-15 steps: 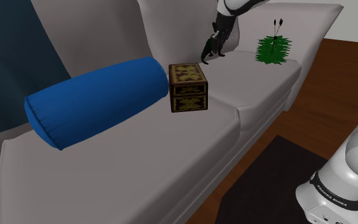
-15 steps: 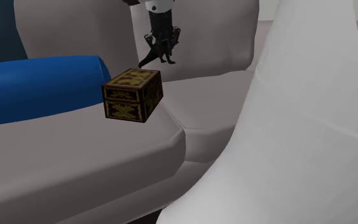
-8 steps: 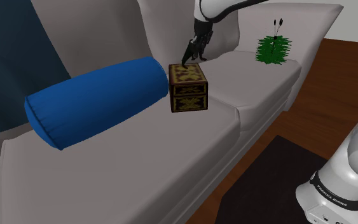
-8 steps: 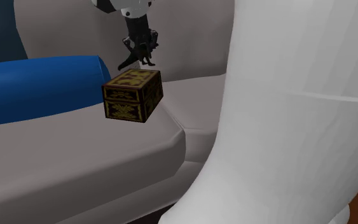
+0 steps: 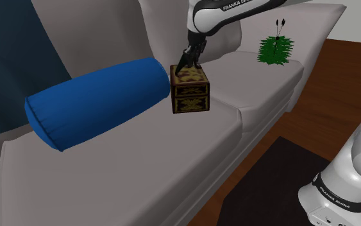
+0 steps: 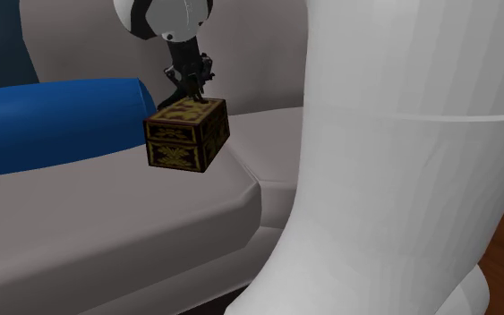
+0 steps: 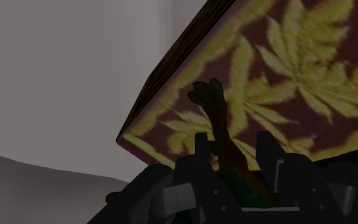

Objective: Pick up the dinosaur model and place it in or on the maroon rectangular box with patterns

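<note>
Shoulder view, left: a blue bolster (image 5: 99, 99) lies on the sofa (image 5: 140, 167). Just right of it sits the box (image 5: 190, 88), its lid patterned. Over the lid's far edge is the gripper (image 5: 189, 62), fingers clasped on the dinosaur (image 7: 217, 114), which hangs just above the lid. Farther right is a green plant (image 5: 276, 50). We judge the pick done; lowering and release are left.

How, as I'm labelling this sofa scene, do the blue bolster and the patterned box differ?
The blue bolster is plain and round; the patterned box is dark maroon with yellow leaf prints and straight-edged. The bolster is far longer than the box. The gripper, clasping the dinosaur model, hangs over the box, not the bolster. Both lie side by side on the grey sofa.
</note>
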Action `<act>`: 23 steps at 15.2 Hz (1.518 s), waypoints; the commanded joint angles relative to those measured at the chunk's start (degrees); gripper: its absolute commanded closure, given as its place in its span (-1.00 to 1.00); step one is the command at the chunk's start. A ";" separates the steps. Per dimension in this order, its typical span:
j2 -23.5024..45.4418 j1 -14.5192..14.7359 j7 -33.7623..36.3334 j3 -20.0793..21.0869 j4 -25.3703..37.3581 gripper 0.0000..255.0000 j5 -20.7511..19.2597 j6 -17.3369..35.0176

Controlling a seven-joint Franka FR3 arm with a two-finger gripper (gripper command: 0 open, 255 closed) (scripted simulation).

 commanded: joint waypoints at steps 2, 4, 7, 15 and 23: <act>0.35 0.02 0.42 -0.02 -1.02 1.00 -0.26 1.40; 0.35 0.02 0.42 -0.02 -1.02 1.00 -0.26 1.40; 0.35 0.01 0.42 -0.02 -1.02 1.00 -0.26 1.40; 0.35 0.01 0.42 -0.01 -1.02 -1.00 -0.26 1.40; -2.90 0.59 -0.03 0.54 1.62 -1.00 0.43 -4.57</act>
